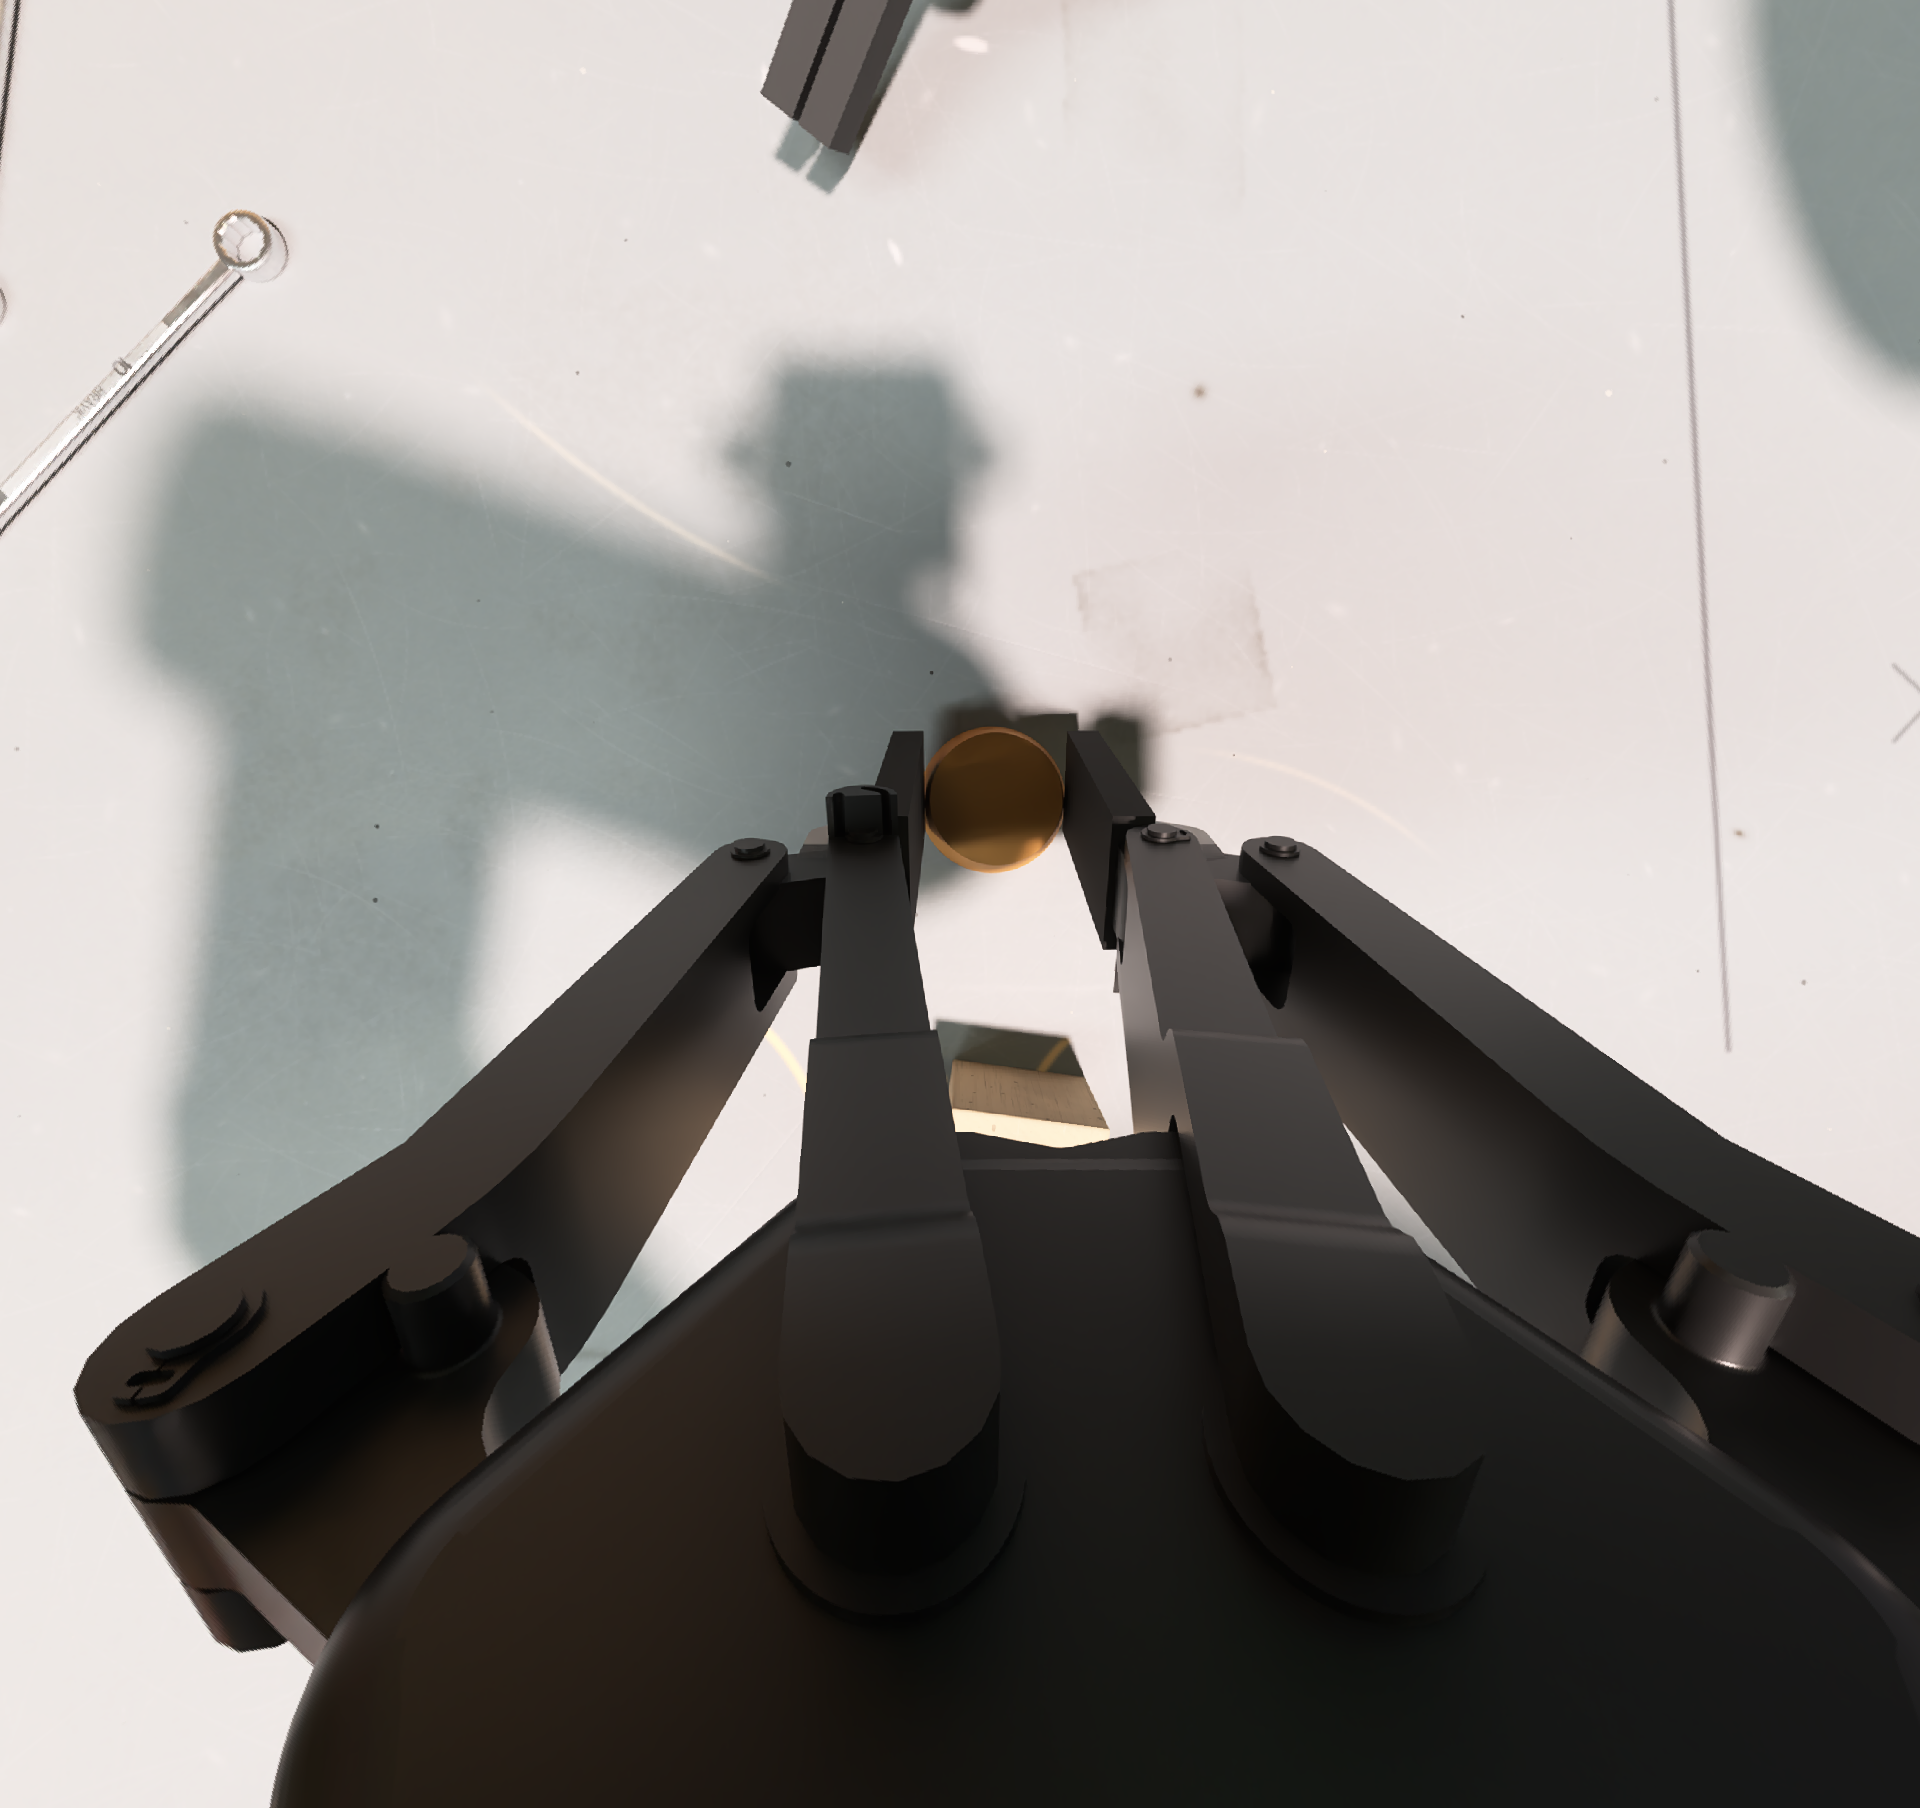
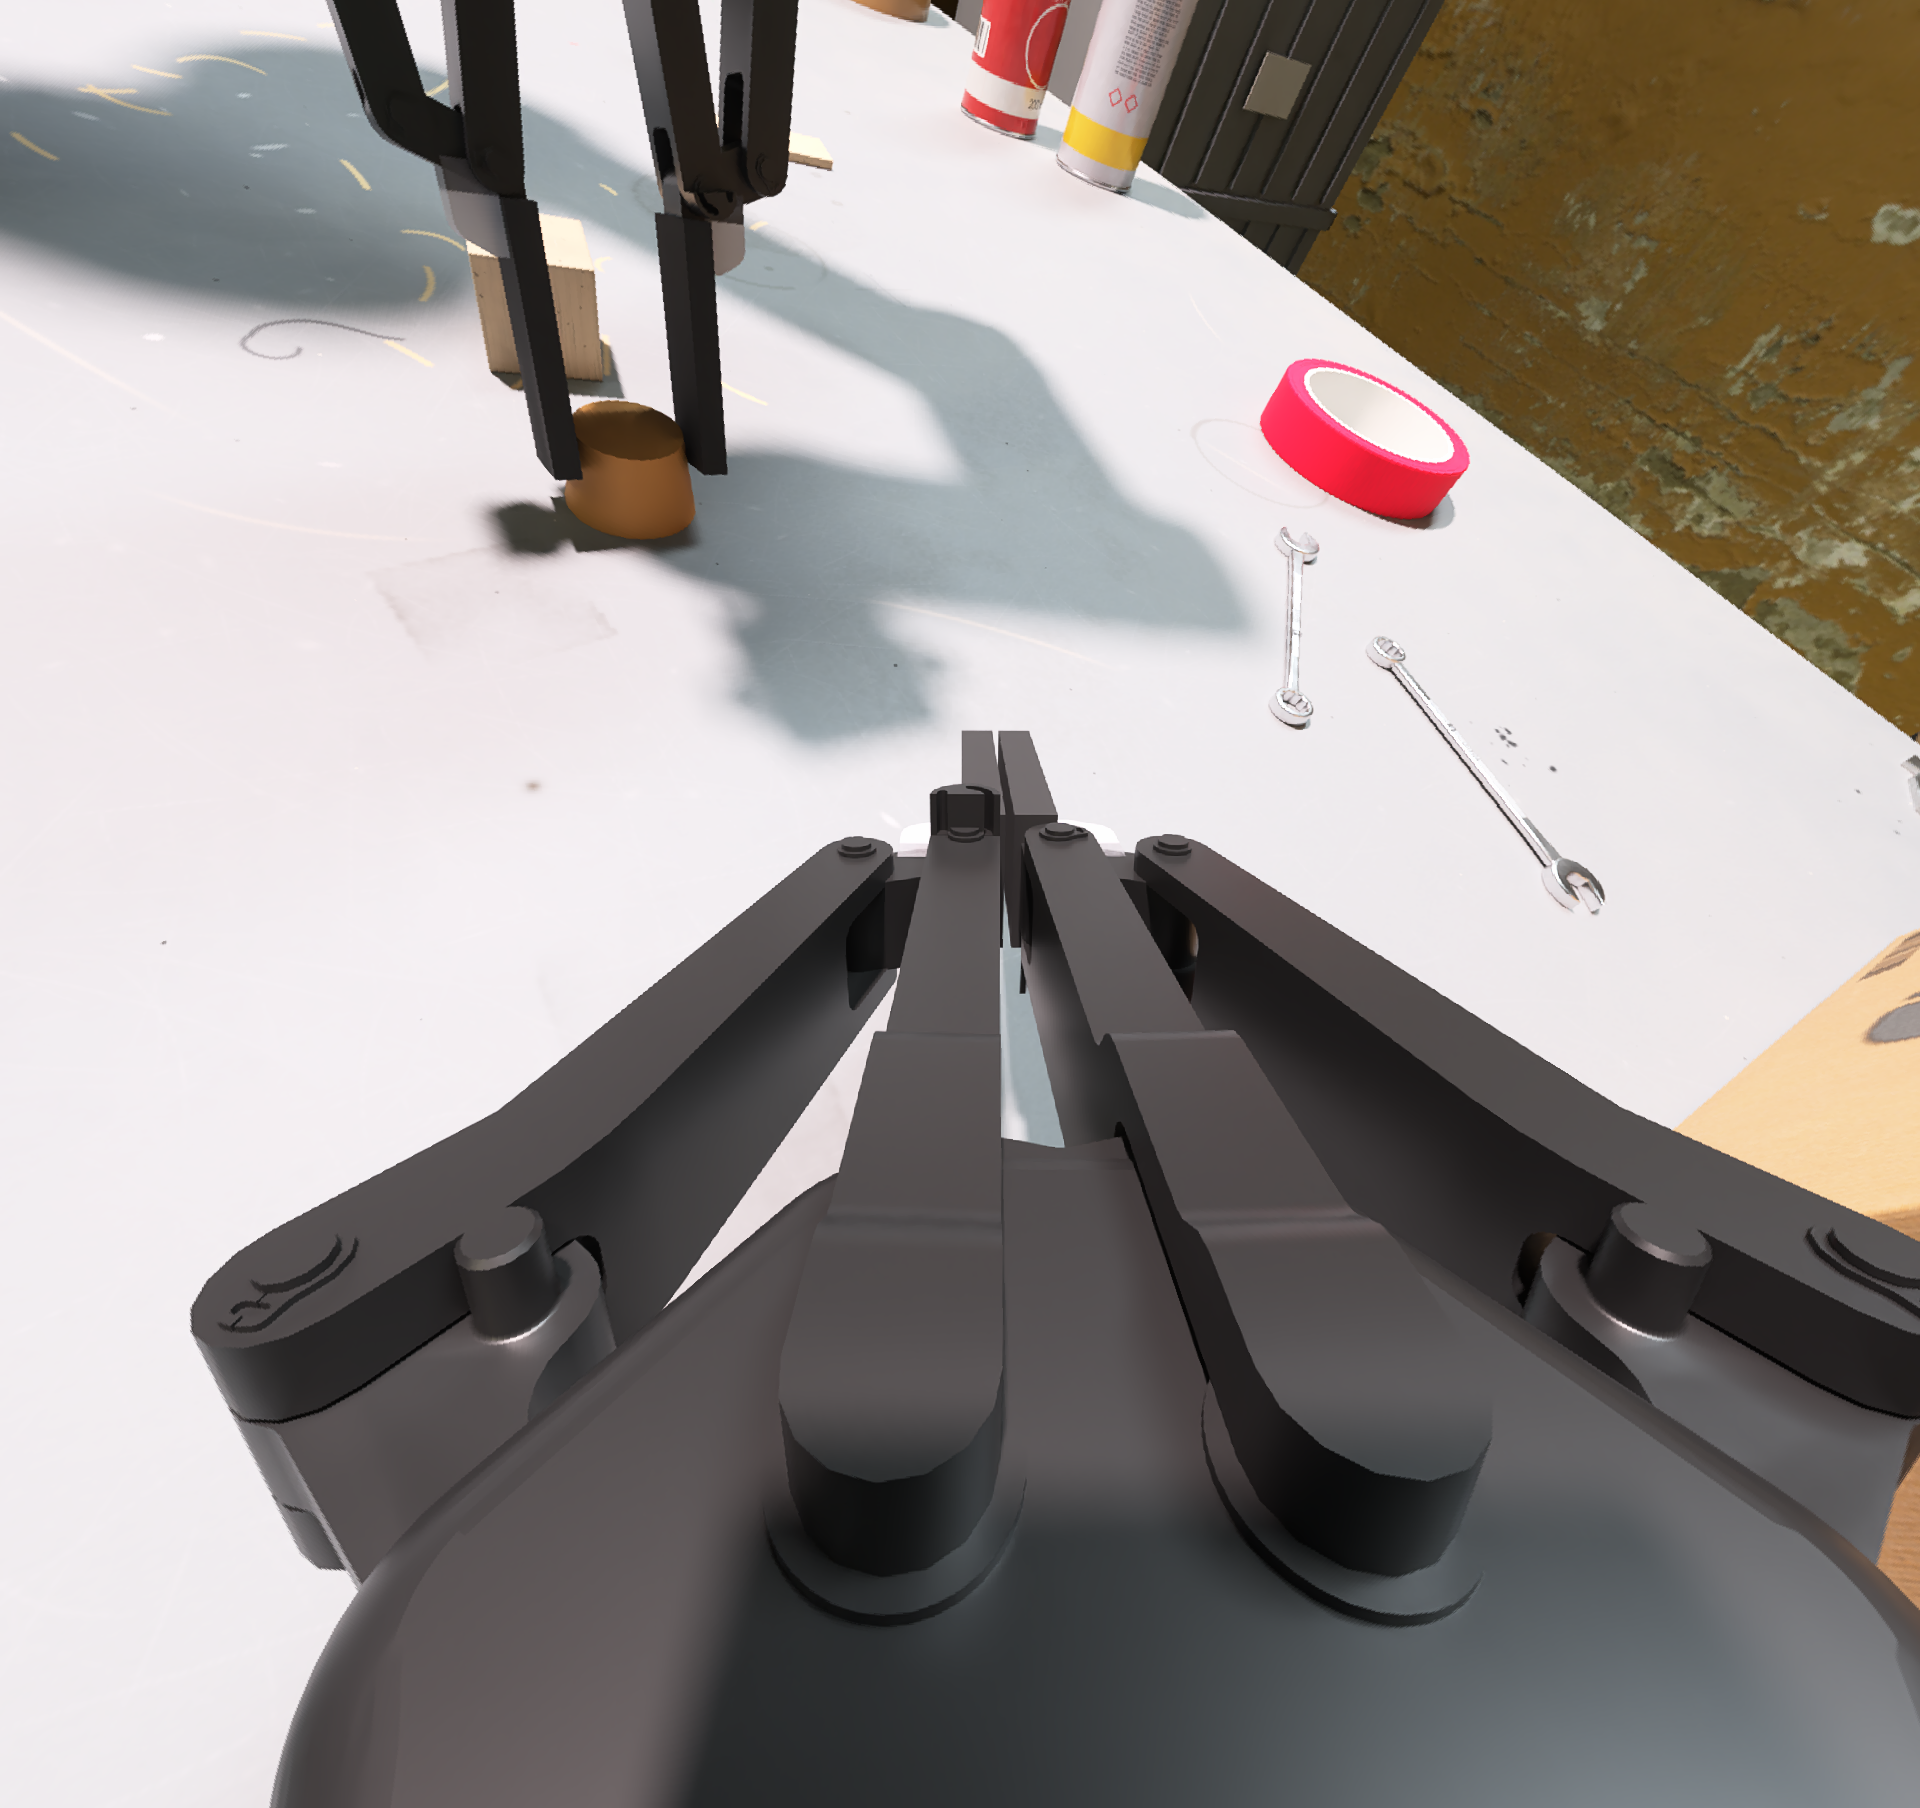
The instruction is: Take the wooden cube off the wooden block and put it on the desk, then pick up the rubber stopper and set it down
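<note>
white desk (image 2: 312, 823) surface, scuffed and scratched, with strong shadows from both arms across it. i report the left end effector (image 1: 994, 802) pointed straight down at the desk with the rubber stopper (image 1: 994, 798) directly between its fingertips. in the left wrist view the stopper's round top fills the gap, and both pads sit at or against its sides; i cannot confirm firm contact on the far-side pad. in the right wrist view the stopper (image 2: 630, 470) stands upright, axis vertical and in line with the fingers, wider at the base, its bottom on or just off the desk; its shadow sits tight beside it.

the wooden block (image 2: 551, 304) stands just behind the left end effector, away from my right wrist camera. i cannot pick out the wooden cube as a separate piece.

the right end effector (image 2: 1000, 761) is clenched on nothing, hovering above bare desk, well apart from the stopper, which lies ahead of it and to its left. two wrenches (image 2: 1486, 771) and a red tape roll (image 2: 1363, 439) lie ahead to its right.

judgement: the left arm owns the stopper step; the coming move is purely vertical along the stopper's axis.
</note>
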Available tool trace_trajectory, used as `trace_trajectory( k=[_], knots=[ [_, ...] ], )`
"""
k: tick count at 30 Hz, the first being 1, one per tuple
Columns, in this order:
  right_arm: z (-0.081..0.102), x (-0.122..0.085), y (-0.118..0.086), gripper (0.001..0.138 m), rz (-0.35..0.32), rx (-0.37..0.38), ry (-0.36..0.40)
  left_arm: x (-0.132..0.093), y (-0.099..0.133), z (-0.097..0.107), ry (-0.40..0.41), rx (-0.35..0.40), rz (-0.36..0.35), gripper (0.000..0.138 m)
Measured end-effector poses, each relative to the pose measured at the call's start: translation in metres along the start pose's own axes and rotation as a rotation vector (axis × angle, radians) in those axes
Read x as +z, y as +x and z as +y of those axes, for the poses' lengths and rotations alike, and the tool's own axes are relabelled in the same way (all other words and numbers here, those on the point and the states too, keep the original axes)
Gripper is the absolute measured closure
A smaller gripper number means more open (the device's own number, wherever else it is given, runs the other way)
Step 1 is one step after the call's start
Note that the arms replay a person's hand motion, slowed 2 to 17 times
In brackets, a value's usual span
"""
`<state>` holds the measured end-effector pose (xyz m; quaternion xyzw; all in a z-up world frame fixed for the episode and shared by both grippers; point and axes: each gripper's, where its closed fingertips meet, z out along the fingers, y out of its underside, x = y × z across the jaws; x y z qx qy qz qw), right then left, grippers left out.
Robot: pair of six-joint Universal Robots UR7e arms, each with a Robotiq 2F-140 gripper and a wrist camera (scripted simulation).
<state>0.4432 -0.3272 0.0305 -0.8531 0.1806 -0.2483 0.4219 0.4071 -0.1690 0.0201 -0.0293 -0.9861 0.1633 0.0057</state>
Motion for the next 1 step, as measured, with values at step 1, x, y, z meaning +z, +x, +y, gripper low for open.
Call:
trace_trajectory(
  k=[1],
  knots=[
    [0.0,0.0,0.0,0.137,0.0,0.0,0.0,0.0001,-0.0001,-0.0002,0.003,-0.002,0.0,0.102]
  ],
)
